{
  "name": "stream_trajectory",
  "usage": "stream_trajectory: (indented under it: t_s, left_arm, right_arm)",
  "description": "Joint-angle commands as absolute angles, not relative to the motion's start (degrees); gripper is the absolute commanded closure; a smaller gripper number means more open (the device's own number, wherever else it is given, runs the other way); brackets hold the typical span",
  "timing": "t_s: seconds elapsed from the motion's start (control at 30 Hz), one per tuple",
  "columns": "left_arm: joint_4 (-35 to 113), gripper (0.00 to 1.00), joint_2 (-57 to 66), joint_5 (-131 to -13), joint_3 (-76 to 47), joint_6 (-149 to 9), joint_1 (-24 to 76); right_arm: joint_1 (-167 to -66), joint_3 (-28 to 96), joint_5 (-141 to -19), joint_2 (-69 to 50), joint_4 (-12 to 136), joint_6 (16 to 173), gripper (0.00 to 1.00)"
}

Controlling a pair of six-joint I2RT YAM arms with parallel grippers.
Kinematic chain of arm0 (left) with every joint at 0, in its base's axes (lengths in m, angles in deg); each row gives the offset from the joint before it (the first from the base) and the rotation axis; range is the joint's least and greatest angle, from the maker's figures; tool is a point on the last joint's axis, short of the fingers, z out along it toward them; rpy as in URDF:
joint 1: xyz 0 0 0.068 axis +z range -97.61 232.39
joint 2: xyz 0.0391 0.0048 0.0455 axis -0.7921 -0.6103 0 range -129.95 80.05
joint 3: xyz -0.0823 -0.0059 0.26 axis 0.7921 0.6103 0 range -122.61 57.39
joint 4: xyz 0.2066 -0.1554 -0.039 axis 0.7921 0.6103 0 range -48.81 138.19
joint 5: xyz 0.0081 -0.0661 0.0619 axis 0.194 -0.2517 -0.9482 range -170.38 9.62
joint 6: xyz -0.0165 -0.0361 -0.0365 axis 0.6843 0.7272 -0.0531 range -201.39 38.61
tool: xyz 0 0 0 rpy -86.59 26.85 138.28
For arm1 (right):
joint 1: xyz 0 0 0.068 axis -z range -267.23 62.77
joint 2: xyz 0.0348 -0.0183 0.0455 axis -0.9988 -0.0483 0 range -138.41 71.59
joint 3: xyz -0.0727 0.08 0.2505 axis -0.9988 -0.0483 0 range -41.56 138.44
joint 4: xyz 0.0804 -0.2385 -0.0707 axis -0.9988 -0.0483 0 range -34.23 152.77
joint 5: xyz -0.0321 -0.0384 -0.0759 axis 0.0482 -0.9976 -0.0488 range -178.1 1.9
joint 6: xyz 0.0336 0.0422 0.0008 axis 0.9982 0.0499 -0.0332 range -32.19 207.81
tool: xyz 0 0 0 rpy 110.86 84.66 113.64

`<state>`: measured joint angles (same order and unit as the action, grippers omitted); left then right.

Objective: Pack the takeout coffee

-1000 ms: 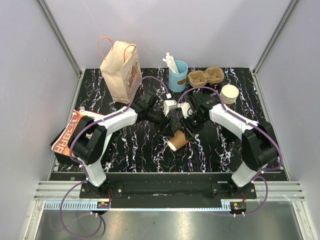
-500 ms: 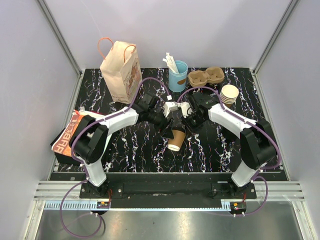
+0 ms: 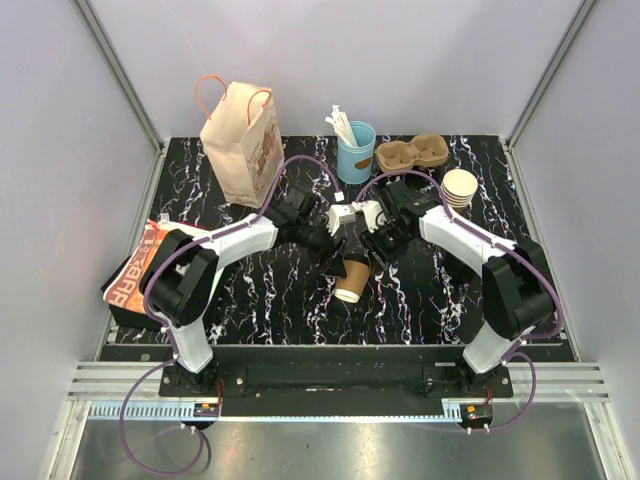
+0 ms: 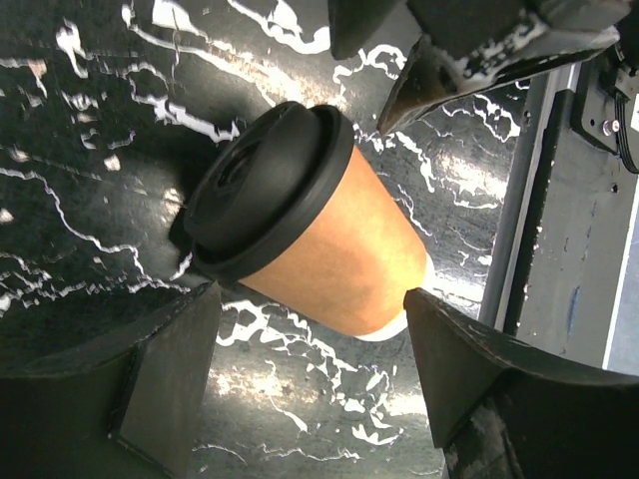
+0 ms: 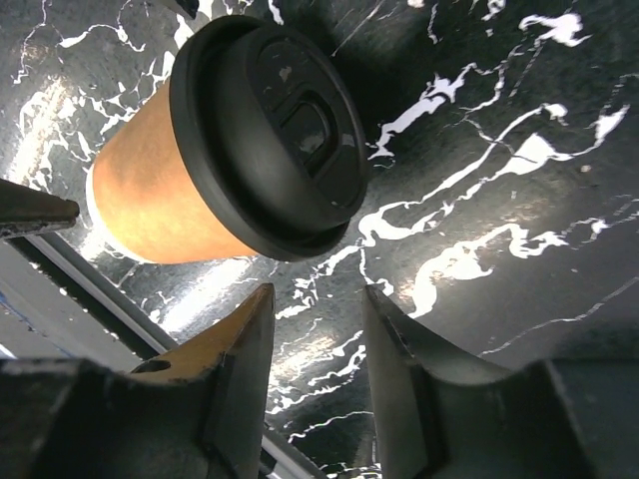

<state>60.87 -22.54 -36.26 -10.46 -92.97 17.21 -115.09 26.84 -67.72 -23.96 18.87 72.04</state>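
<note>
Lying on its side on the black, white-veined table (image 3: 262,305), the small tan kraft paper cup (image 4: 339,249) wears its round black plastic lid (image 4: 262,190) and rests between our two arms. Our left gripper (image 4: 310,299) stands wide, both fingers short of the cup, which lies beyond their tips. Our right gripper (image 5: 318,294) shows a narrow gap with nothing in it, just beside the lid. We judge the cup light, thin-walled and easy to crush or roll, so we would take it across the tan wall close under the lid, where the rim stiffens it, and squeeze gently. We count one lidded cup, one brown paper bag with handles (image 3: 240,140), one light-blue cup of white sticks (image 3: 355,158), one stack of tan paper cups (image 3: 459,187), one pulp cup carrier (image 3: 412,153) and one orange printed packet (image 3: 140,270).
</note>
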Motion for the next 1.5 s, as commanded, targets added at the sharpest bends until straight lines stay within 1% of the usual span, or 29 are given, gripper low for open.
stream_trajectory:
  t_s: [0.0,0.23,0.47,0.7,0.93,1.0,1.1,1.2,1.27,1.3,1.37,1.4,1.47]
  left_arm:
    - [59.82,0.23,-23.04,-38.28,-12.21,-93.7,17.32]
    - [60.96,0.23,-24.1,-35.65,-12.74,-94.48,18.46]
    - [61.67,0.23,-24.36,-33.19,-12.66,-94.93,21.09]
    - [63.51,0.23,-24.63,-32.57,-12.57,-96.51,22.94]
    - [63.69,0.23,-24.19,-32.04,-11.52,-96.95,24.0]
    - [63.6,0.23,-24.1,-31.61,-11.43,-97.04,24.26]
    - [63.51,0.23,-24.19,-29.5,-11.86,-96.08,26.36]
    - [62.72,0.23,-23.23,-30.98,-11.95,-94.06,26.64]
    - [62.63,0.23,-21.56,-34.93,-11.95,-92.91,26.02]
    - [63.07,0.23,-21.12,-36.51,-12.04,-92.04,25.15]
    - [64.3,0.23,-19.97,-41.52,-13.0,-90.81,23.92]
    - [65.43,0.23,-19.62,-43.01,-13.36,-90.27,22.52]
    - [67.19,0.23,-19.36,-48.63,-15.37,-88.78,20.84]
  right_arm:
    - [-116.15,28.14,-64.63,-18.94,23.38,65.22,0.53]
    - [-116.85,29.54,-62.62,-17.27,26.38,60.57,0.53]
    - [-121.68,29.37,-63.14,-16.74,29.54,58.45,0.52]
    - [-124.41,30.68,-62.96,-18.41,29.98,57.83,0.52]
    - [-125.29,30.6,-67.0,-19.38,31.65,57.57,0.53]
    - [-125.29,30.25,-67.53,-18.59,32.0,57.31,0.51]
    - [-125.29,29.72,-69.37,-16.48,32.09,56.52,0.44]
    - [-125.12,28.06,-73.05,-13.06,33.32,57.13,0.36]
    - [-123.55,27.18,-74.38,-10.78,34.55,58.7,0.27]
    - [-122.66,27.17,-74.47,-10.07,34.81,59.5,0.2]
    - [-118.64,27.87,-73.69,-8.4,34.82,62.21,0.16]
    - [-117.31,28.14,-73.25,-8.04,34.9,63.1,0.12]
    - [-114.84,28.58,-72.89,-6.47,34.56,64.33,0.11]
